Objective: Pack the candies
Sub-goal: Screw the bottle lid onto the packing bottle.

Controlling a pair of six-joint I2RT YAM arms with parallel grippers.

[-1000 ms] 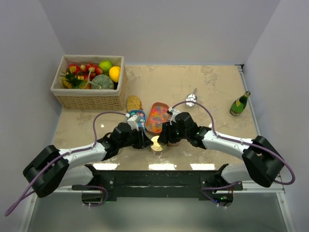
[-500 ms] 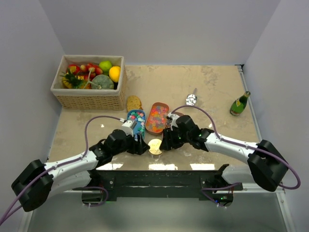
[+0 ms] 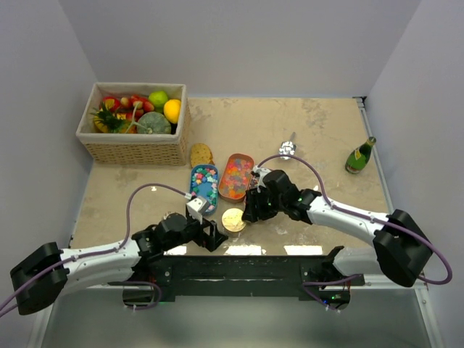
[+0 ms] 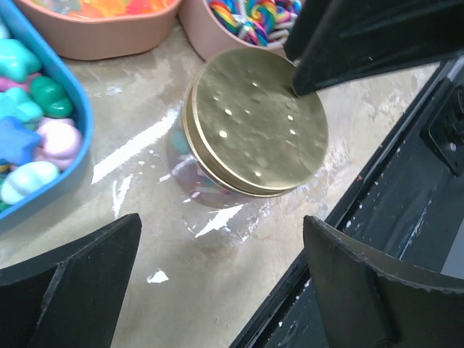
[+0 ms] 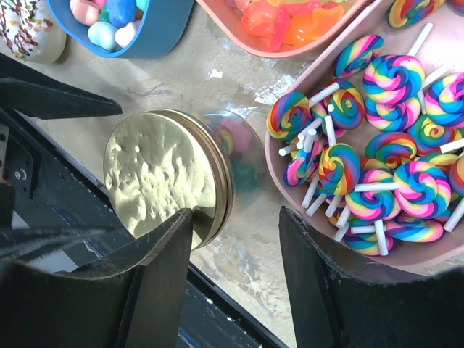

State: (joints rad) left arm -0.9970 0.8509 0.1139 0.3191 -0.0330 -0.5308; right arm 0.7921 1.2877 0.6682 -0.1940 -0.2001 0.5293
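Right now the left gripper (image 4: 222,217) is hovering low with its 2 fingers spread wide apart, gripping nothing. Just ahead of it a clear jar (image 4: 185,174) is standing on the table (image 3: 326,123) under a gold lid (image 4: 254,123), with a few coloured candies (image 5: 235,156) showing through the glass. To the gripper's left a blue tray (image 4: 76,109) is holding pastel sweets (image 4: 29,123). Beyond the jar 2 pink trays are sitting side by side, 1 with orange-red gummies (image 5: 290,18) and 1 with swirled lollipops (image 5: 391,145). To its right the black rail (image 4: 406,217) at the table's near edge is crowding the gripper.

On the jar's far side the right gripper (image 5: 235,214) is reaching in, and 1 of its fingers (image 4: 312,69) is touching the lid's rim. Its 2 fingers are standing apart with bare table between them, clamping nothing; the jar is sitting off to its left and the lollipops to its right.

From above, the left arm is lying low along the near edge, and the right arm is bending at the elbow and angling down over the lollipop tray. Well beyond both grippers a round cookie (image 3: 201,154), a wicker basket (image 3: 130,148) of fruit and a green bottle (image 3: 359,155) are sitting.
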